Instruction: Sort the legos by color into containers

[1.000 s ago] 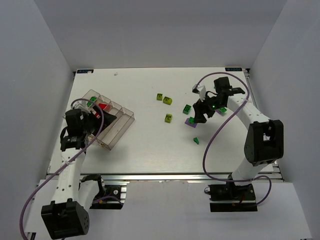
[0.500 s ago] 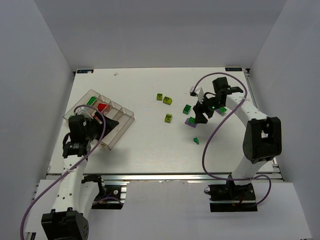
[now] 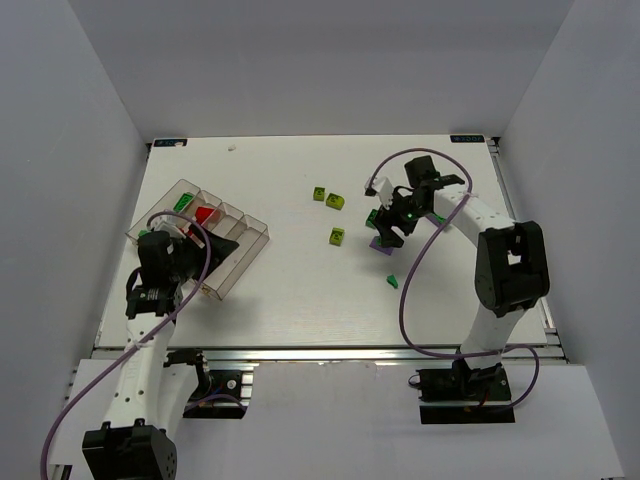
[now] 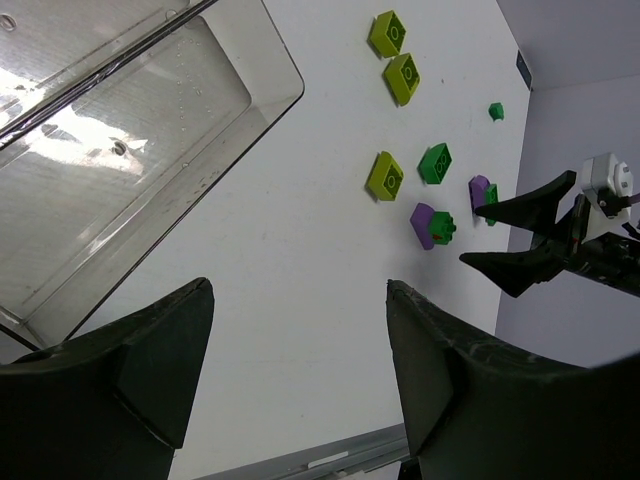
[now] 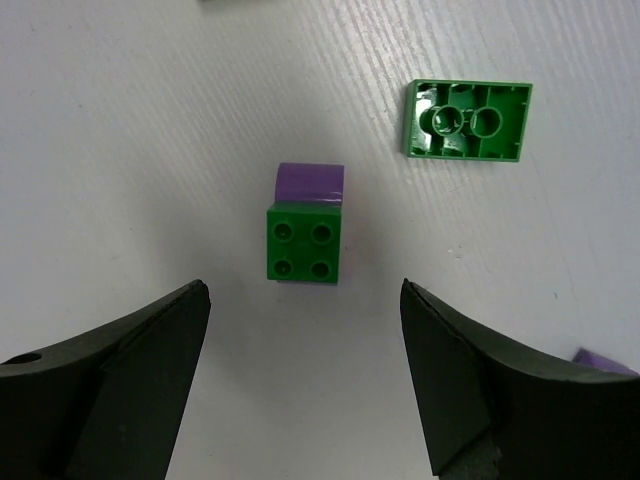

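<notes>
Two grippers: the left gripper (image 4: 298, 300) and the right gripper (image 5: 302, 300) both have black fingers spread wide, with nothing between them.
Writing: none can be read on any brick; the small corner labels (image 3: 167, 143) at the table's far edge are too small to read.
Stacked pair: a green four-stud brick (image 5: 303, 240) sits on a purple curved piece (image 5: 311, 183). The pair lies on the white table (image 5: 150, 120) just ahead of the right gripper, in line with the gap between its fingers and untouched.
Overturned brick: a longer green brick (image 5: 467, 120) lies with its hollow underside up, near the stacked pair but apart from it.
Purple corner: a second purple piece (image 5: 600, 362) shows only at the edge of the right wrist view.
Yellow-green group: the first yellow-green brick (image 4: 388, 33) and second yellow-green brick (image 4: 402, 77) lie close together. The third yellow-green brick (image 4: 386, 175) lies apart, beside the overturned green brick (image 4: 435, 162).
Small green piece (image 3: 392, 281): it lies alone, nearer the arm bases.
Loose bricks, location: all are on the table's middle and right, well apart from the tray.
Tray: the clear plastic tray (image 4: 180, 120) stands at the left, set at an angle, with thin dividers forming narrow compartments.
Tray contents: a green tray brick (image 3: 183, 203) lies in the far-left compartment and a red brick (image 3: 207, 213) in a compartment to its right. The compartment seen by the left wrist holds nothing.
Left gripper, position: it hovers at the tray's near right side.
</notes>
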Action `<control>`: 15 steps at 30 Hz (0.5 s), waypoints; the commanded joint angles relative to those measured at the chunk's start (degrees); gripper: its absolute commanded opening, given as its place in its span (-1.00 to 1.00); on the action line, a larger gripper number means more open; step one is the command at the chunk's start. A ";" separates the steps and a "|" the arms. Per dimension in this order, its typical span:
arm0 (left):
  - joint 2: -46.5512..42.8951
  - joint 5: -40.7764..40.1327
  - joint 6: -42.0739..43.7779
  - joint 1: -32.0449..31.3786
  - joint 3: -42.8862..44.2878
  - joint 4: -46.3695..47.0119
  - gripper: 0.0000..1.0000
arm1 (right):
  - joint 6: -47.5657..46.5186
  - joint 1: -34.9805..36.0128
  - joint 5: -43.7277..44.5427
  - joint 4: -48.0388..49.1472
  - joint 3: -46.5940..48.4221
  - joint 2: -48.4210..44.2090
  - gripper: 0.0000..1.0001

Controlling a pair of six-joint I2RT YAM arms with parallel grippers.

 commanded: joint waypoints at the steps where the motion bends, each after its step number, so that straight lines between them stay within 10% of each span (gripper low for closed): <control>1: -1.08 -0.60 -0.46 -0.16 -0.75 1.22 0.58 | -0.15 0.01 1.29 2.42 -0.58 -3.72 0.63; 15: 1.65 -0.51 -1.34 -0.16 0.30 3.60 0.56 | 3.19 0.80 3.22 3.92 -0.24 -2.94 0.44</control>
